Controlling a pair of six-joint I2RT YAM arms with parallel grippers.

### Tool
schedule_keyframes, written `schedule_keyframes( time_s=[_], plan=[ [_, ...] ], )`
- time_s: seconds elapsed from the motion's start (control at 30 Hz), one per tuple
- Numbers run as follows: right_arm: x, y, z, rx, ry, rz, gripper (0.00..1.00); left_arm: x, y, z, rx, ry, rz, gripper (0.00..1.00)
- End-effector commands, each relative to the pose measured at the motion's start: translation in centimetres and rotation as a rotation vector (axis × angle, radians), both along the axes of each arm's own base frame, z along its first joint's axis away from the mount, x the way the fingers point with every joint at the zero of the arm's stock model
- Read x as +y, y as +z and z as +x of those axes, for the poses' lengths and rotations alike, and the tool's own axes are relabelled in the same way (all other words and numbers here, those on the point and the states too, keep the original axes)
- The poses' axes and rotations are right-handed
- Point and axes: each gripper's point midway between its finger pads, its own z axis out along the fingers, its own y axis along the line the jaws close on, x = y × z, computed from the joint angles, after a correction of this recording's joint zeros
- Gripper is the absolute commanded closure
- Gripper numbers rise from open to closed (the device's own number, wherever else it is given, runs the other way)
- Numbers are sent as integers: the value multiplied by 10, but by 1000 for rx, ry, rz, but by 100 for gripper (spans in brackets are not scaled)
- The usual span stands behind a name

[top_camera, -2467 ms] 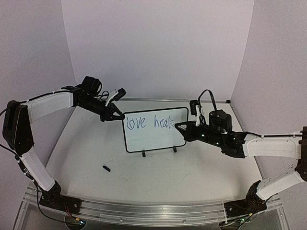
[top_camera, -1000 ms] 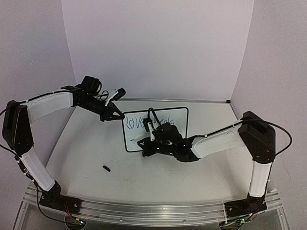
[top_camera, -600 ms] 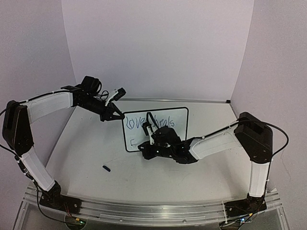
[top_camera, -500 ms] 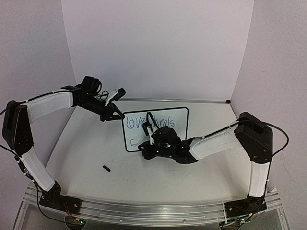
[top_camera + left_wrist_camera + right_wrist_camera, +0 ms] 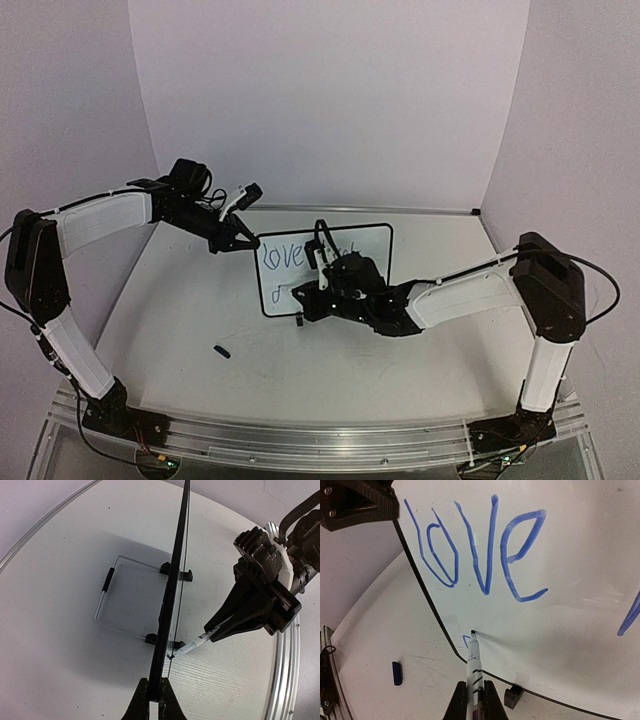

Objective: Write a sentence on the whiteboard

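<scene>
Table (image 5: 400,370): pale, straight-edged. The whiteboard (image 5: 372,245) stands upright on its feet toward the far middle.

Left gripper (image 5: 154,692): clenched on the board's thin black frame at the upper left corner. It is in the same spot as in the earlier frames.

Right gripper (image 5: 476,700): clamped on a marker (image 5: 474,662), low in front of the board's left half. The marker tip touches the white surface near the lower left corner.

Sentence (image 5: 491,545): "love" reads clearly in blue on the first line. The next word is cut off in the right wrist view and mostly hidden behind the arm from above. A small blue mark sits beside the tip. Print on the marker barrel is too small to read.

Cap (image 5: 222,351): dark, lying on the table well apart from the board, unmoved.

Change: a couple of seconds back the right gripper was at the board's right end. It is now at the start of the second line, and the mark there has grown.
</scene>
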Motion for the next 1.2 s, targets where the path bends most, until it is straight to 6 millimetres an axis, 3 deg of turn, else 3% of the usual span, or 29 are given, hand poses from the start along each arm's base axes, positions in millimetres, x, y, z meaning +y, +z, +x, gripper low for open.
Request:
schedule_keyframes(
  time_s=[0.0,0.4,0.6,0.77,1.17],
  plan=[
    [-3,10,10,-30,-37,18,100,6,25,6,-114,17,-10,100],
    [-6,-39,0,68,-22,-31,100,6,25,6,-117,18,-8,100],
    [-8,-46,1,75,-37,-43,100,6,25,5,-117,17,-7,100],
    [-13,-32,3,49,-49,-30,100,6,26,5,-118,18,-7,100],
    [-17,26,-6,-12,-20,72,100,6,26,6,-119,18,-9,100]
  ],
)
